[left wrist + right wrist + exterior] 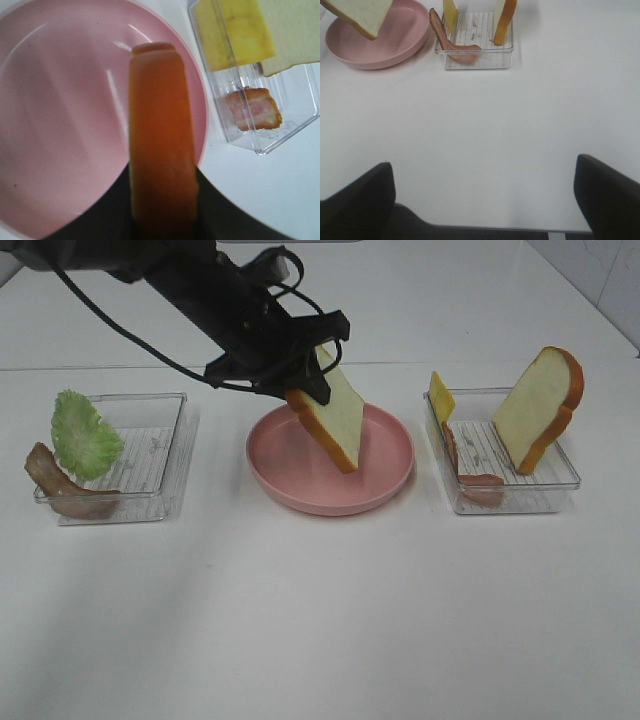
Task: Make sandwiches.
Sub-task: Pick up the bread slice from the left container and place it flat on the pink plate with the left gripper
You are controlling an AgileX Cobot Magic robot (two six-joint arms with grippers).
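Bread slice (332,425): you have it clamped at its crust edge in the left gripper (303,390), hanging tilted over the pink plate (300,495). Whether its lower corner touches the plate cannot be told. Your right gripper (485,200) stands with jaws wide apart, holding nothing, above bare table (520,125). Second bread slice (540,405), cheese (440,398) and ham (472,478) stand in the right tray (565,483). Lettuce (85,435) and bacon (60,485) lean at the left tray (165,400).
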